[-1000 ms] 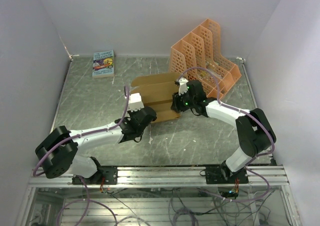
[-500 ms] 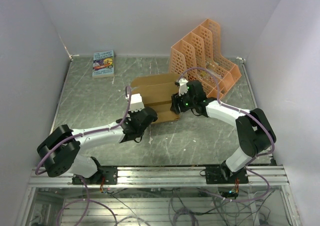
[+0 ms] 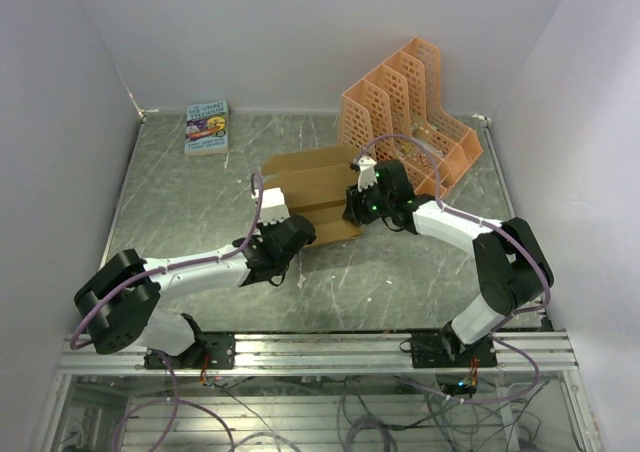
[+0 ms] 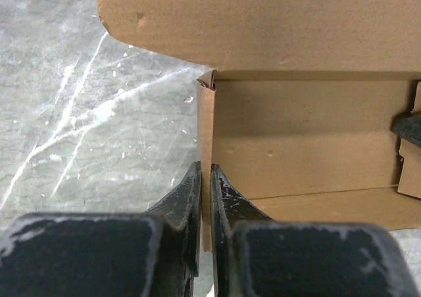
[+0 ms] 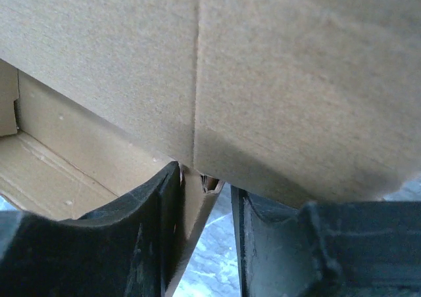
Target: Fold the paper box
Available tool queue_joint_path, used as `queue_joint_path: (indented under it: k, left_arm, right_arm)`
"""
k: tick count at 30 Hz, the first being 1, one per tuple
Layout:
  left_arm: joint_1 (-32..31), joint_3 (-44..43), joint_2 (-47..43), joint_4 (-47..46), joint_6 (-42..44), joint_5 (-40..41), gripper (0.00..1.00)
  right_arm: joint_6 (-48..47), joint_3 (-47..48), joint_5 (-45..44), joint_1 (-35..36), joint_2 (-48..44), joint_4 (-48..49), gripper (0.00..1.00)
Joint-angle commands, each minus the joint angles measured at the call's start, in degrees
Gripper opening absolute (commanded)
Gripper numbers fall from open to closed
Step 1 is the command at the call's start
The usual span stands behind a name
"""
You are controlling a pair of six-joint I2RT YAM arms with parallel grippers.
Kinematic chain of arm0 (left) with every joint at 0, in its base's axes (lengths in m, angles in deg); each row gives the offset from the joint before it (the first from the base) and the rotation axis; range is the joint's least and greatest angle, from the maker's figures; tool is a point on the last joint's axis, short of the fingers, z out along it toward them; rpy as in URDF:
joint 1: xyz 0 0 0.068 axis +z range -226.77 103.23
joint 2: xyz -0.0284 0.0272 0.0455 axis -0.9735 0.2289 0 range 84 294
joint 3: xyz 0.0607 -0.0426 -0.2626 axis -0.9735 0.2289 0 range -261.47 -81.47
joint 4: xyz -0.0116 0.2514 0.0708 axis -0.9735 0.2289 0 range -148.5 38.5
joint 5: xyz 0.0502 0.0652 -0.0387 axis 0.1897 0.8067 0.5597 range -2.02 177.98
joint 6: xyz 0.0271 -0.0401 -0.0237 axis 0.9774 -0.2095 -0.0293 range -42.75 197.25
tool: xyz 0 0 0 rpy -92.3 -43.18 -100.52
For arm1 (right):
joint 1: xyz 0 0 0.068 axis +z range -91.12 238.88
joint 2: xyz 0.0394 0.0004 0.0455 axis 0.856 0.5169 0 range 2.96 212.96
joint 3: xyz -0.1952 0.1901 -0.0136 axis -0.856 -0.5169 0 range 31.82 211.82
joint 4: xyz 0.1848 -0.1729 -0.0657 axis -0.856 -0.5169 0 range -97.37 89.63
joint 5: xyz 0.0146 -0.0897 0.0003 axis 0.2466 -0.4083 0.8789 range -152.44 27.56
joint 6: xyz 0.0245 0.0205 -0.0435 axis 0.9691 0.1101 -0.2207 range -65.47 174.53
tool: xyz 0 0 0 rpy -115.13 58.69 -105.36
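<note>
Scratched grey metal surface (image 3: 170, 212), filling the middle of the top view. At one o'clock on it, by the far corner, orange perforated rack (image 3: 410, 102), upright, with several slots. Near the centre, at seven o'clock from the rack, tan paper box (image 3: 312, 184): partly folded, open side up, side walls raised, a wide flap spread along its twelve o'clock side. Touching the rack or not: cannot tell. At eleven o'clock, well apart from the box, small colourful book (image 3: 207, 128), lying flat by the far edge. Left pincer (image 4: 204, 173) at the box's seven o'clock corner, fingers nearly together, clamped on the thin upright end wall. Right pincer (image 5: 204, 179) at the box's three o'clock side, fingers apart, straddling a wall corner, with one finger against the cardboard and a sliver of surface visible beside the other.
</note>
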Motion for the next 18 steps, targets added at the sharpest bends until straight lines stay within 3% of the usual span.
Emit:
queue_joint_path:
  k: [1,4,12,18]
  left_arm:
    - [-0.2,-0.9,0.4,0.4,-0.6,3.5,0.15]
    - [-0.2,-1.2,0.5,0.1,-0.3,3.1,0.18]
    - [-0.2,-0.9,1.8,-0.6,-0.8,1.5,0.38]
    - [-0.2,0.3,1.9,-1.1,-1.6,0.7,0.44]
  right_arm:
    - [-0.6,0.3,-0.5,-0.6,-1.0,-1.0,0.33]
    - [-0.5,0.4,-0.4,-0.6,-0.5,-1.0,0.32]
    - [0.4,0.5,1.7,-0.6,2.6,-1.0,0.32]
    - [0.2,0.9,2.0,-0.5,4.2,-1.2,0.32]
